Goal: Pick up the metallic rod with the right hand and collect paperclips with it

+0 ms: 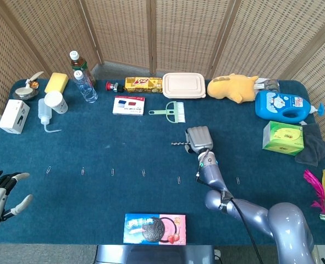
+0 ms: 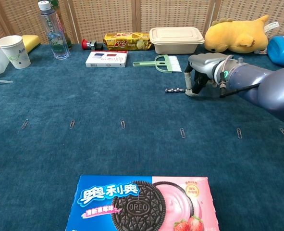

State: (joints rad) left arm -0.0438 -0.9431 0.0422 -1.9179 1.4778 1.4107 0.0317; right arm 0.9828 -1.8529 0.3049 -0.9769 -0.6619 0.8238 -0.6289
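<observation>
The thin metallic rod (image 2: 174, 90) lies low over the blue cloth, its free end pointing left; it is also visible as the rod (image 1: 180, 144) in the head view. My right hand (image 2: 203, 72) (image 1: 199, 139) hangs palm down over its right end, and the fingertips (image 2: 191, 91) pinch that end. Several paperclips lie in a row nearer me, among them a paperclip (image 2: 182, 132) just in front of the hand and a paperclip (image 1: 143, 172) further left. My left hand (image 1: 0, 195) hovers with fingers spread at the table's near left corner, holding nothing.
An Oreo box (image 2: 142, 202) lies at the near edge. Behind the right hand are a green brush (image 2: 162, 62), a lunch box (image 2: 176, 38), a yellow plush (image 2: 235, 34) and a red-and-blue box (image 2: 106, 58). Bottles and a cup (image 2: 14, 50) stand at the back left.
</observation>
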